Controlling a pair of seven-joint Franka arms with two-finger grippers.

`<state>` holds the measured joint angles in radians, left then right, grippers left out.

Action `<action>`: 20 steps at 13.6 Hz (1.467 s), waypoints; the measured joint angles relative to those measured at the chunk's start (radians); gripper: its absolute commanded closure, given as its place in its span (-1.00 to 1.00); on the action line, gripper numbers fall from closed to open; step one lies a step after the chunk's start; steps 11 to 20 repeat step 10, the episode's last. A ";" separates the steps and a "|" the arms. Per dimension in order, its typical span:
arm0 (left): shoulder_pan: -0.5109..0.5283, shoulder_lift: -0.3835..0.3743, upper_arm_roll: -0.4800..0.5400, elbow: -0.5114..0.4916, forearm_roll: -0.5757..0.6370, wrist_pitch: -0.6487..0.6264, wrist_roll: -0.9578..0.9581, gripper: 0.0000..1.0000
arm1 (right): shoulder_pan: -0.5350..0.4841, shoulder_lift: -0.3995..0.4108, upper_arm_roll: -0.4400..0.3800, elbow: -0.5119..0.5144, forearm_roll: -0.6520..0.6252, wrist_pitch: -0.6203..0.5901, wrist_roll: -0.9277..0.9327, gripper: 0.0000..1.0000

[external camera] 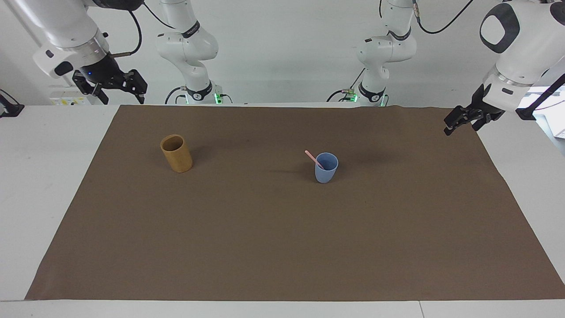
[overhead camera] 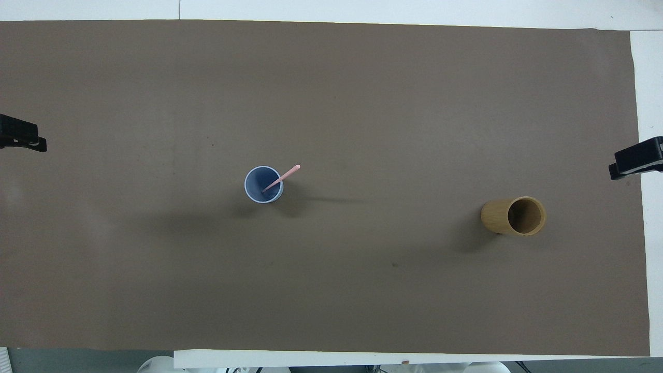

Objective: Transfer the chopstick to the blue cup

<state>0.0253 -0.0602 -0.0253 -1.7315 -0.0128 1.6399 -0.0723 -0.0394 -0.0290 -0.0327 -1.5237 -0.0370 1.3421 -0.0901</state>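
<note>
One pale pink chopstick (external camera: 312,157) stands slanted in the light blue cup (external camera: 326,170) near the middle of the brown mat, its upper end leaning over the rim toward the right arm's end. Both show in the overhead view, the chopstick (overhead camera: 285,176) and the cup (overhead camera: 263,184). My right gripper (external camera: 120,94) is open and empty, raised over the mat's edge at the right arm's end, also in the overhead view (overhead camera: 634,165). My left gripper (external camera: 450,128) waits raised over the mat's edge at the left arm's end, also in the overhead view (overhead camera: 23,140).
A taller tan-yellow cylindrical cup (external camera: 176,153) stands upright toward the right arm's end, with nothing visible in it from overhead (overhead camera: 513,216). The brown mat (external camera: 282,247) covers most of the white table.
</note>
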 measured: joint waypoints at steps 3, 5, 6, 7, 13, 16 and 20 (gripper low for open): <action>0.000 0.000 0.000 0.000 0.000 0.000 0.000 -1.00 | -0.006 0.000 0.000 0.007 0.000 0.002 0.000 -1.00; 0.000 0.000 0.000 0.000 0.000 0.000 0.000 -1.00 | -0.008 -0.001 -0.001 0.009 0.000 0.002 0.000 -1.00; 0.000 0.000 0.000 0.000 0.000 0.000 0.000 -1.00 | -0.009 -0.001 -0.001 0.009 0.000 0.002 0.000 -1.00; 0.000 0.000 0.000 0.000 0.000 0.000 0.000 -1.00 | -0.009 -0.001 -0.001 0.009 0.000 0.002 0.000 -1.00; 0.000 0.000 0.000 0.000 0.000 0.000 0.000 -1.00 | -0.009 -0.002 -0.001 0.009 0.000 0.002 0.000 -1.00; 0.000 0.000 0.000 0.000 0.000 0.000 0.000 -1.00 | -0.009 -0.002 -0.001 0.009 0.000 0.002 0.000 -1.00; 0.000 0.000 0.000 0.000 0.000 0.000 0.000 -1.00 | -0.009 -0.002 -0.001 0.009 0.000 0.002 0.000 -1.00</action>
